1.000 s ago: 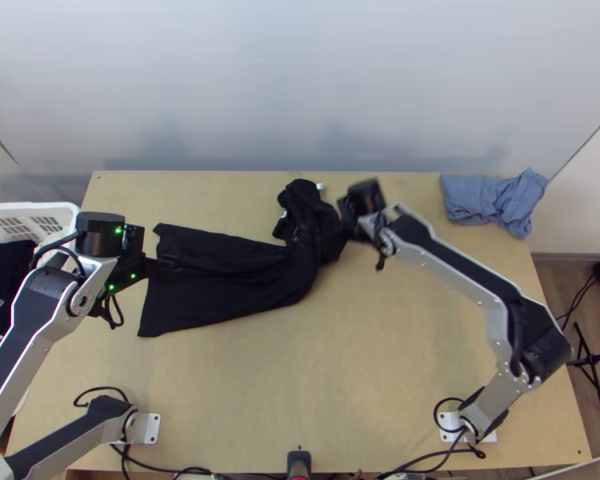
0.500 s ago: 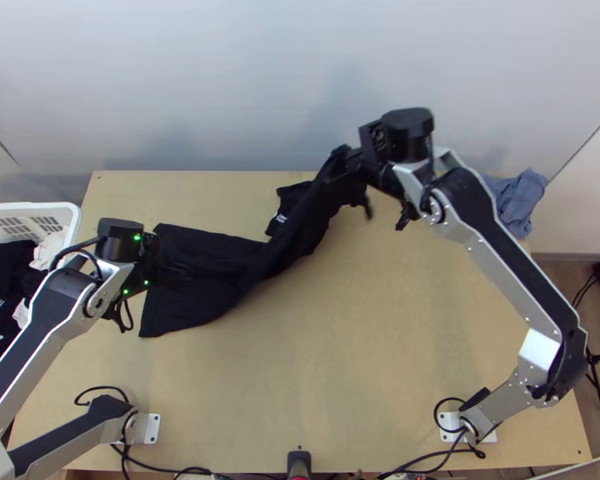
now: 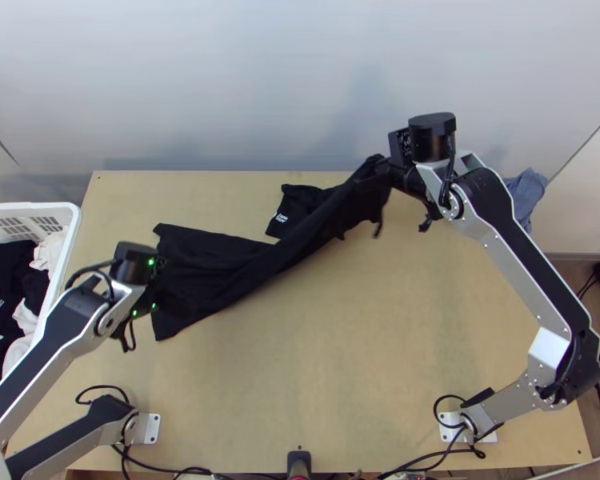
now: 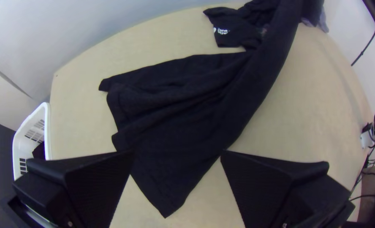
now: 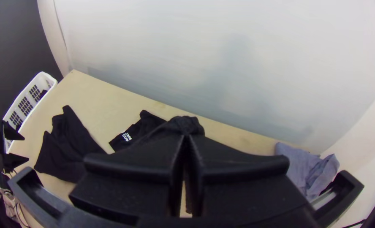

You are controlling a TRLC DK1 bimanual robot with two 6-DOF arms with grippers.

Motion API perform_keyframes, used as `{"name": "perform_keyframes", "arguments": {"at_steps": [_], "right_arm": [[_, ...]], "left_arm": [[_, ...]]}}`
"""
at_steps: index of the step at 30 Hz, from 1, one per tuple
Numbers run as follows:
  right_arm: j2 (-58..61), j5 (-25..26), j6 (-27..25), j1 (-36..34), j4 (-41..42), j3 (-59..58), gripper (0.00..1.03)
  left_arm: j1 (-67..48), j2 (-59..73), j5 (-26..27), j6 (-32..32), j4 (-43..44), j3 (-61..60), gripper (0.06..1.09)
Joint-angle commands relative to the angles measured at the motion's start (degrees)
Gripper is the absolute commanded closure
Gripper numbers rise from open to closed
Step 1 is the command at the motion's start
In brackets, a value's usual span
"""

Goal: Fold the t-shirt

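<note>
A black t-shirt (image 3: 220,268) lies loosely creased over the table's left and middle. One end of it is lifted at the back by my right gripper (image 3: 372,178), and a part with white print rests on the table behind the raised stretch. In the right wrist view, my right gripper (image 5: 186,139) is shut with bunched black cloth at its tips. At the shirt's left end is my left gripper (image 3: 172,292). Its fingers stand wide apart over the cloth in the left wrist view, where my left gripper (image 4: 177,154) holds nothing.
A white basket (image 3: 74,232) holding black and white clothes stands at the left, beside the table (image 3: 364,360). At the back right corner a bunched blue-grey cloth (image 3: 526,192) lies partly behind the right arm. Cables run along the near edge.
My right gripper has risen and moved right, pulling the shirt's end up and stretching the cloth out diagonally. The left arm has shifted slightly right and nearer the table's front.
</note>
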Motion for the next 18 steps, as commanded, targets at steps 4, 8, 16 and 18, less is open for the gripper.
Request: {"name": "perform_keyframes", "arguments": {"at_steps": [4, 8, 16, 18], "right_arm": [[-1.53, 0.03, 0.41, -0.57, 0.90, -3.80, 1.00], [-1.88, 0.03, 0.33, 0.22, 0.90, -4.06, 1.00], [-3.29, 0.03, 0.94, 1.71, 0.99, -6.35, 1.00], [-3.73, 0.03, 1.21, 2.07, 0.90, -6.79, 1.00]], "left_arm": [[-0.82, -14.07, 0.04, 10.19, -1.67, -12.52, 0.10], [0.76, -19.52, -0.14, 19.95, -4.92, -16.74, 0.10], [4.71, -23.21, -0.05, 35.86, -5.54, -21.48, 0.10], [5.77, -20.48, 1.44, 36.47, -3.60, -21.48, 0.10]]}}
